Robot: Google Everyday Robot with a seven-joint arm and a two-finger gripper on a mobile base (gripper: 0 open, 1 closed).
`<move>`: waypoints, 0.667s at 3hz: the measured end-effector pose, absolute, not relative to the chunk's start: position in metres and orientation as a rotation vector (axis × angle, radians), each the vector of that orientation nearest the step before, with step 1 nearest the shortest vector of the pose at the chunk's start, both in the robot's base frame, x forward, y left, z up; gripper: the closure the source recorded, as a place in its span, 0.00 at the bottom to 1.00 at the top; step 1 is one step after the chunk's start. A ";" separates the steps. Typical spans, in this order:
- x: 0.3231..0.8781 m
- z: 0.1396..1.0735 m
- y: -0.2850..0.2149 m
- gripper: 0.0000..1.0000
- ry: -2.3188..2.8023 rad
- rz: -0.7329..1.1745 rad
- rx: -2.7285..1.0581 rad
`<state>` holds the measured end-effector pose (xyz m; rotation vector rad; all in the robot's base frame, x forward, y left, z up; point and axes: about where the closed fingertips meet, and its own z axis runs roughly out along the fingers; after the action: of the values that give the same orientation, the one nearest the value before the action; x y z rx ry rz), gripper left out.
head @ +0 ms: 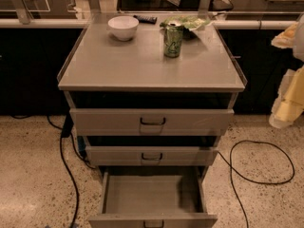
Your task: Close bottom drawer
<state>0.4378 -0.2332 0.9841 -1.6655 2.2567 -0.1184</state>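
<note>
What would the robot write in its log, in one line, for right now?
bottom drawer: pulled far out | gripper: at right edge, beside cabinet, not touching drawer | closing: not yet done

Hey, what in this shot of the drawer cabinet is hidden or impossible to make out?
Camera view, the bottom drawer: its front panel and handle are cut by the lower edge.
Camera view, the gripper: it hangs right of the top drawer, partly cut by the right edge.
Camera view, the top drawer: its inside is lost in shadow under the cabinet top.
</note>
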 end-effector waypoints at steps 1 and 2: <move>0.436 0.988 -0.279 0.00 2.326 -0.159 -1.548; 0.433 0.985 -0.323 0.00 2.387 -0.209 -1.462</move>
<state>0.4327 -0.3228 0.9849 -1.4621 2.3875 -0.2094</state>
